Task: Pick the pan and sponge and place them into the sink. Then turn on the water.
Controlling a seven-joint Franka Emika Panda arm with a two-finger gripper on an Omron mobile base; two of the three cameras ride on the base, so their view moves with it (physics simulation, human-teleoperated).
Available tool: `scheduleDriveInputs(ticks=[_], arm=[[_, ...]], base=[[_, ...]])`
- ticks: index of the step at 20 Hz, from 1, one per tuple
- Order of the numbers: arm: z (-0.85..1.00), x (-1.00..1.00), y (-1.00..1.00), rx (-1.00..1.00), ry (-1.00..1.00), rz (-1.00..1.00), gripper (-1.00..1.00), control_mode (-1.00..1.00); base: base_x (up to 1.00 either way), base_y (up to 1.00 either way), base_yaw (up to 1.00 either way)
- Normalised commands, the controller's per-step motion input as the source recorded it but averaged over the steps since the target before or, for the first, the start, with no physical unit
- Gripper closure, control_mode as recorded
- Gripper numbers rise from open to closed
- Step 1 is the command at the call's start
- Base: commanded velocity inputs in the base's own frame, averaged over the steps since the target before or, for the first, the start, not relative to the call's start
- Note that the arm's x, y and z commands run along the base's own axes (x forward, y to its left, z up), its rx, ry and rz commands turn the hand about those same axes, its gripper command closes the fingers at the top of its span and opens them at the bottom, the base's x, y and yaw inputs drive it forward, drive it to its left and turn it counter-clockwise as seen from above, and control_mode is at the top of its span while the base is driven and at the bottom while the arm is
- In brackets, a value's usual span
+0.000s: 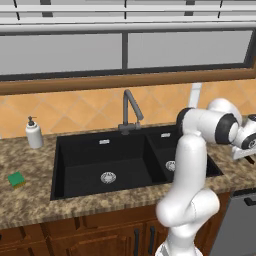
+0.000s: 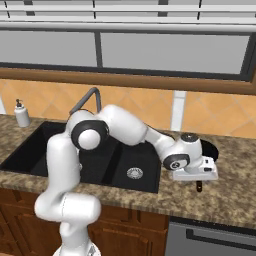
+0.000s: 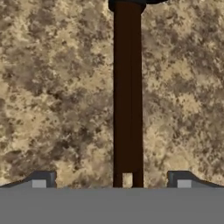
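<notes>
The black pan (image 2: pixel 212 149) lies on the counter right of the sink (image 1: pixel 80 155), mostly hidden behind my hand. In the hand view its dark brown handle (image 3: pixel 127 96) runs straight up to the pan's rim (image 3: pixel 131 3). My gripper (image 3: pixel 113 180) is open, hanging just above the handle's free end with one fingertip on each side and a wide gap to either. The green sponge (image 1: pixel 16 179) rests on the counter left of the large basin, far from the gripper. No water runs from the dark grey faucet (image 1: pixel 129 107).
A white soap dispenser (image 1: pixel 33 133) stands at the back left of the counter. The sink's smaller basin (image 2: pixel 134 173) lies just left of my hand. A dishwasher front (image 2: pixel 210 240) sits below the counter on the right.
</notes>
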Motion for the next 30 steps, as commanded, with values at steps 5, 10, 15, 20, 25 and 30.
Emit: scheduleDriveInputs(ticks=[5,10,15,20,25,30], arm=[[-0.02,0.35,-0.32,0.05,0.02,0.0,-1.0,-1.0],[-0.26,0.32,-0.05,0.01,0.09,0.0,-1.0,-1.0],[-0.43,0.1,0.02,0.0,0.07,0.0,-1.0,-1.0],[-0.52,0.02,0.09,0.0,0.08,0.0,1.0,-1.0],[-0.77,-0.01,0.29,0.0,0.12,0.0,1.0,-1.0],[-0.86,-0.22,0.57,0.0,0.07,0.0,1.0,-1.0]], base=[[0.0,0.0,0.0],[0.0,0.0,0.0],[0.0,0.0,0.0],[0.0,0.0,0.0],[0.0,0.0,0.0],[0.0,0.0,0.0]])
